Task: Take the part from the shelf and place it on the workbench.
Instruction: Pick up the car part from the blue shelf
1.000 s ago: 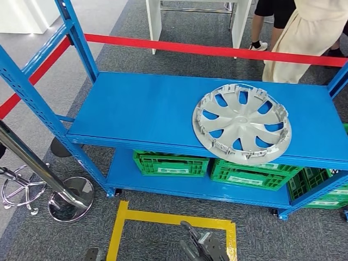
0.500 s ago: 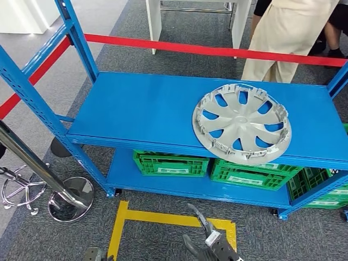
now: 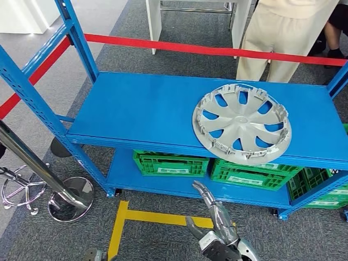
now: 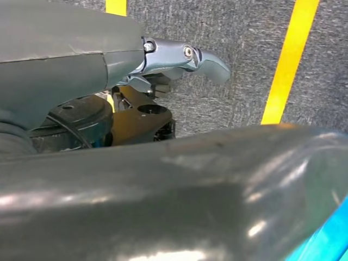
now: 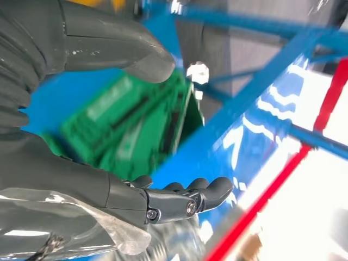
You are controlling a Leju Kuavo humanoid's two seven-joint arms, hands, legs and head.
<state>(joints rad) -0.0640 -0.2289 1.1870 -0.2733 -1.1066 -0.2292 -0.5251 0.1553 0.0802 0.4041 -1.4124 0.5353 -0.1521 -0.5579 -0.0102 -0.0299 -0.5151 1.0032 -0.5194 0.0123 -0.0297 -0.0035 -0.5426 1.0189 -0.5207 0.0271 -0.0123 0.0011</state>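
Observation:
The part is a silver hubcap [image 3: 242, 124] lying flat on the right half of the blue shelf's top board [image 3: 139, 109], its near rim slightly over the front edge. My right hand [image 3: 215, 228] is raised low in the head view, below and in front of the hubcap, fingers spread and holding nothing. In the right wrist view, the right hand [image 5: 82, 185] has its thumb and fingers apart, facing the shelf frame and a green crate [image 5: 123, 125]. My left hand [image 3: 93, 254] sits at the bottom edge. In the left wrist view, the left hand [image 4: 180, 54] hangs over the carpet, empty.
Green crates [image 3: 170, 163] [image 3: 254, 175] fill the lower shelf. A red barrier tape [image 3: 205, 50] runs behind the shelf, where a person [image 3: 283, 32] stands. A chrome stand base [image 3: 69, 198] sits at the left. Yellow floor tape [image 3: 123, 217] marks the carpet.
My right hand has risen from the bottom edge toward the shelf front, fingers now spread. The person behind the barrier has stepped to the left. The hubcap has not moved.

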